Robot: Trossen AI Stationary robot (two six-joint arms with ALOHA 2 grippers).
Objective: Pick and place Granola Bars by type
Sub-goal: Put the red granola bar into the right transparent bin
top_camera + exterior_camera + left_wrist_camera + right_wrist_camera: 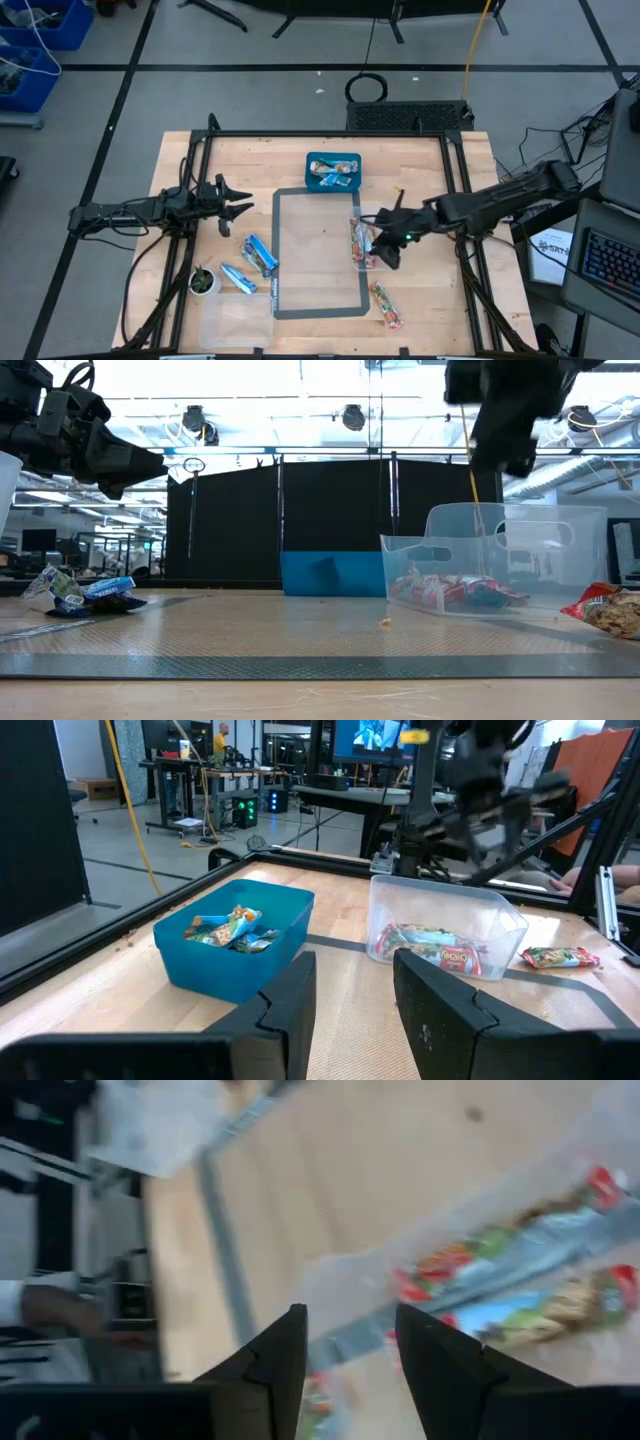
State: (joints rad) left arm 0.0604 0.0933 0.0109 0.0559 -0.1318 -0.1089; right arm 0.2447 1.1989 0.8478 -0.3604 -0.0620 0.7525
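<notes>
Red-patterned granola bars [361, 243] lie in a clear bin [500, 560], also seen in the left wrist view [440, 948] and the right wrist view [520, 1280]. One more red bar [385, 305] lies on the table near the near edge. Blue-wrapped bars [333, 173] sit in a blue bin [235, 950]. Two blue bars [258, 255] [238, 278] lie on the table's left part. My right gripper [385, 245] [345, 1350] hovers open above the clear bin, holding nothing. My left gripper [240, 200] [350, 995] is open, raised over the table's left side.
A small green-topped pot [203, 281] stands at the near left. A clear flat lid or tray [235, 320] lies by the near edge. A grey-taped rectangle [320, 255] marks the table's middle. A black frame runs along the table's edges [330, 135].
</notes>
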